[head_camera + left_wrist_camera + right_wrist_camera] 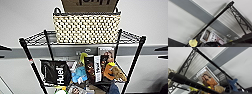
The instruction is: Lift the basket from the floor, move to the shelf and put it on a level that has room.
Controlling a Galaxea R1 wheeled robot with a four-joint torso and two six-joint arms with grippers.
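Observation:
The cream woven basket [86,28] with its dark rim stands upright on the top wire level [37,38] of the black shelf [30,60]. It spans most of that level's width, and its weave shows beside the top rails [169,70] in the right wrist view. Dark tips stand at the left [5,48] and right [161,48] edges of the head view, apart from the basket; they look like my grippers. Both wrist views look up along the shelf posts [218,16] [209,59] from below the top level. The floor is hidden.
A brown cardboard box [90,5] sits in the basket. The tier below holds a black Huel bag [56,72], a blue toy [79,73], packets [93,68] and a tan plush toy [113,71]. A white wall with a grey band [62,51] is close behind.

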